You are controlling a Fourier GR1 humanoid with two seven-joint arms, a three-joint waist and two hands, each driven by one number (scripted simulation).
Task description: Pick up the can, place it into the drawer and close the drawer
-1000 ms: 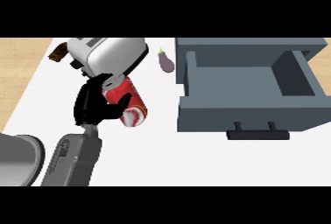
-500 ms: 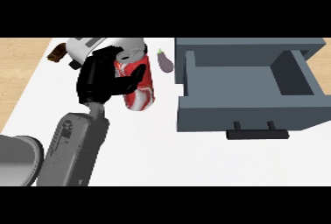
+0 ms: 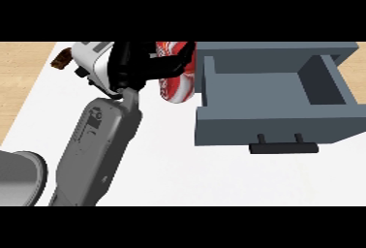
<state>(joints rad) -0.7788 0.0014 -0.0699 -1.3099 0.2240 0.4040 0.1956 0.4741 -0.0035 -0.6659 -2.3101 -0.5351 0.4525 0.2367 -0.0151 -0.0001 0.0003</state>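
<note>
Since earlier frames, left hand [image 3: 136,65] with can [image 3: 175,80] has risen and shifted toward 2 o'clock, closing on drawer.
Drawer [image 3: 275,123]: open, handle at 6 o'clock.
Toaster [image 3: 89,63]: at 9 o'clock of hand, partly hidden.
Left hand: fingers curled round can.
Can: red-white, lifted, just beside drawer's 9 o'clock wall, not inside yet.
Right hand: not visible.
Judgement: carry underway; drop-in, closing remain.

Steep head-height view onto counter [image 3: 214,179]
</note>
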